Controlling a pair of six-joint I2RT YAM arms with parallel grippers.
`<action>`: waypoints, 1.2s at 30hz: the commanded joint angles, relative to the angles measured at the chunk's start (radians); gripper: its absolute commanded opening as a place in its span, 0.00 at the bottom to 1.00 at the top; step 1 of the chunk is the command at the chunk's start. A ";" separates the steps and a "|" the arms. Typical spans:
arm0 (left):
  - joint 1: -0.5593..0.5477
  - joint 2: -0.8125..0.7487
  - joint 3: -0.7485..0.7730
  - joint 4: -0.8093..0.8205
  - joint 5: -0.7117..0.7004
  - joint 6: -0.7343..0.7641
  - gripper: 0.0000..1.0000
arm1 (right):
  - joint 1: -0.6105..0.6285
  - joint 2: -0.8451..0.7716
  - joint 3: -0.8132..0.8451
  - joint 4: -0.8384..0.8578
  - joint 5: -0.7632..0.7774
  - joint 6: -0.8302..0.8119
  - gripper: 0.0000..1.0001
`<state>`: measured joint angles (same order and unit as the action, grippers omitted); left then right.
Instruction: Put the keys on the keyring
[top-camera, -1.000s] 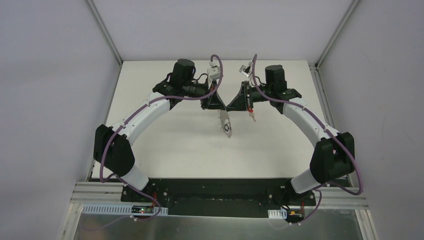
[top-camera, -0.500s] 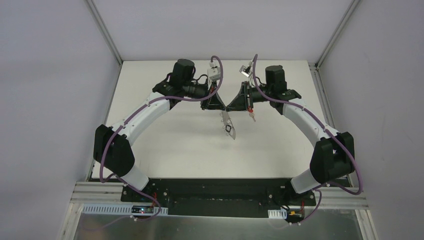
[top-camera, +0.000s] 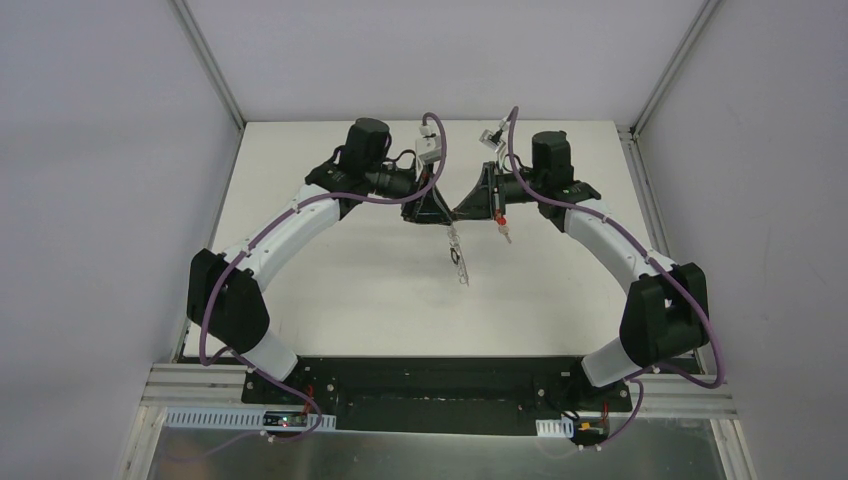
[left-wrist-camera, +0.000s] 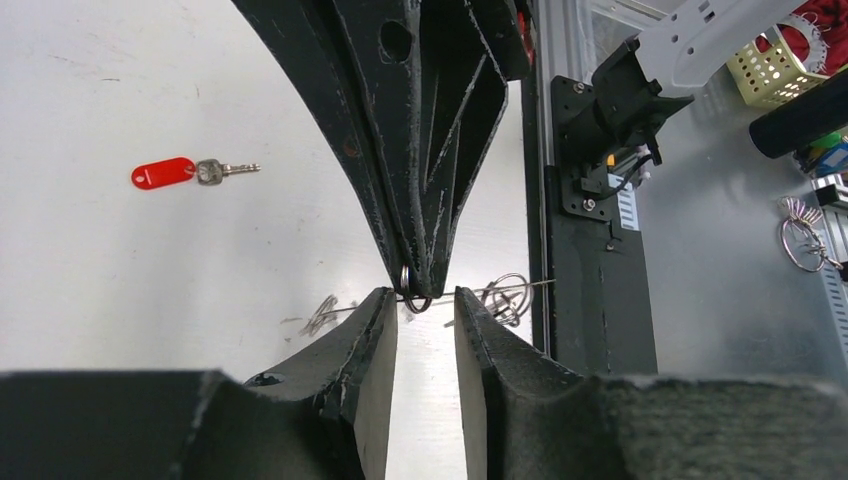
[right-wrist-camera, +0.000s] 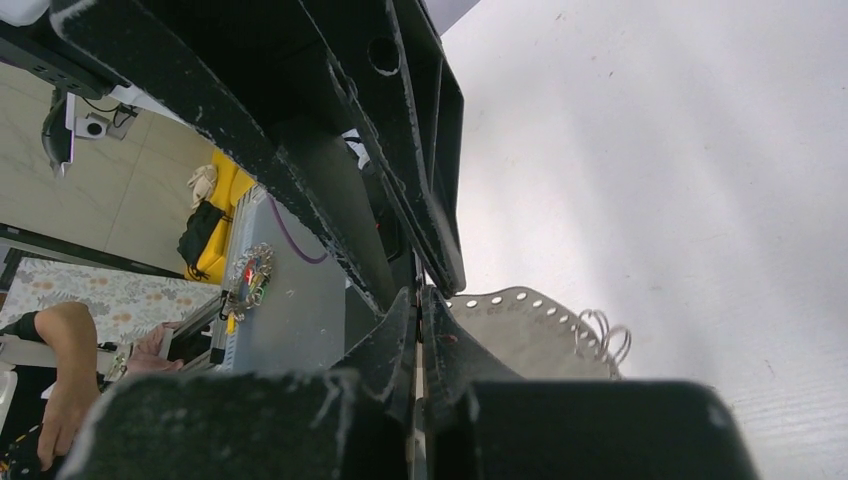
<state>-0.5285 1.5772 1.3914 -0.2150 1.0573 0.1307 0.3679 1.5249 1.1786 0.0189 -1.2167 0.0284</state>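
The left tool (left-wrist-camera: 425, 300) has parted its jaws, and the keyring (top-camera: 459, 262) has swung edge-on to the overhead camera.

White table (top-camera: 330, 290), grey walls (top-camera: 100, 150), yellow basket (left-wrist-camera: 775, 65), a person's forearm (right-wrist-camera: 60, 330), perhaps spare wire rings (left-wrist-camera: 800, 235)

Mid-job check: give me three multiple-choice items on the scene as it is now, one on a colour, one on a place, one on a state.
1. The keyring band is: A red; B grey; C yellow.
2. The red-headed key is: A threaded on the keyring; B clamped between fingers; C lying on the table.
3. The right gripper is: A shut on the keyring; B wide open; C out of view.

Key: B, the band shows grey in the right wrist view; C, the key lies alone on the white surface; A, the fingers meet on the band's edge.
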 joint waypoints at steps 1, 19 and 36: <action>-0.013 -0.014 0.015 0.035 0.042 -0.003 0.24 | 0.001 -0.024 0.001 0.092 -0.039 0.037 0.00; -0.003 0.002 0.018 0.100 0.052 -0.090 0.00 | -0.025 -0.048 -0.018 0.096 -0.042 0.034 0.10; 0.004 -0.011 0.024 0.001 0.046 0.013 0.00 | -0.042 -0.049 -0.023 0.098 -0.080 0.034 0.07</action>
<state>-0.5278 1.5951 1.3926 -0.1936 1.0653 0.0990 0.3351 1.5249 1.1496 0.0711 -1.2552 0.0601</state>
